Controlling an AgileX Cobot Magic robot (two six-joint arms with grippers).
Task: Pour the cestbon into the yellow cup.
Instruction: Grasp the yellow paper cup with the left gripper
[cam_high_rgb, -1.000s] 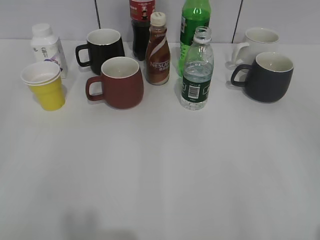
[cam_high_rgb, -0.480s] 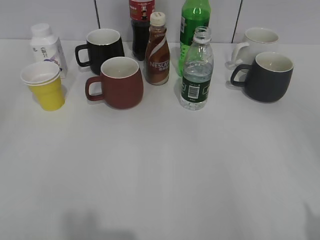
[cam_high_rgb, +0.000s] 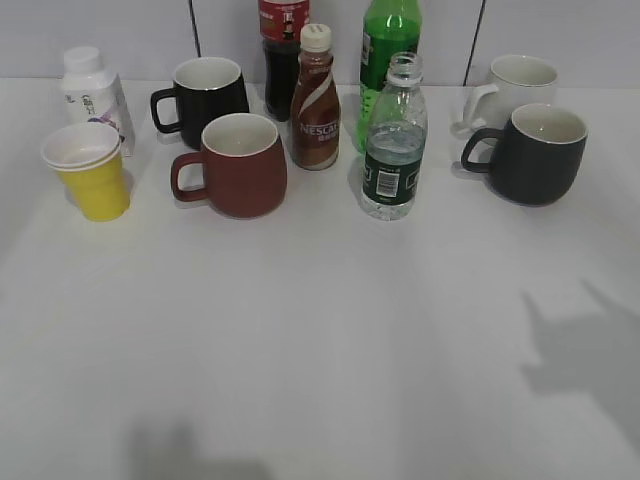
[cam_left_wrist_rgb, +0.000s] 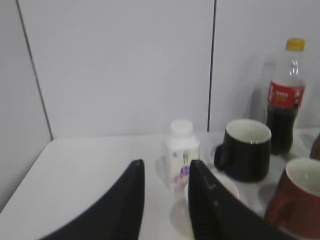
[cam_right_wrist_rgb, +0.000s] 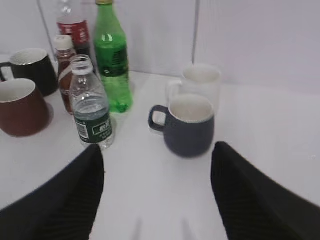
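The cestbon (cam_high_rgb: 394, 140), a clear ribbed bottle with a dark green label and no cap, stands upright at the table's middle back. It also shows in the right wrist view (cam_right_wrist_rgb: 91, 107), ahead and left of my right gripper (cam_right_wrist_rgb: 157, 147), which is wide open and empty. The yellow cup (cam_high_rgb: 92, 175), with a white rim, stands at the far left. My left gripper (cam_left_wrist_rgb: 164, 167) is open and empty; its right finger hides most of the cup. Neither gripper shows in the exterior view.
A dark red mug (cam_high_rgb: 236, 165), a black mug (cam_high_rgb: 205, 95), a brown Nescafe bottle (cam_high_rgb: 315, 100), a green soda bottle (cam_high_rgb: 388, 50) and a cola bottle (cam_high_rgb: 283, 45) crowd the back. A white milk bottle (cam_high_rgb: 92, 95) stands behind the cup. A dark blue mug (cam_high_rgb: 535, 155) and a white mug (cam_high_rgb: 515, 85) stand right.
An arm's shadow has spread over the table's right front in the exterior view. The objects have not moved.
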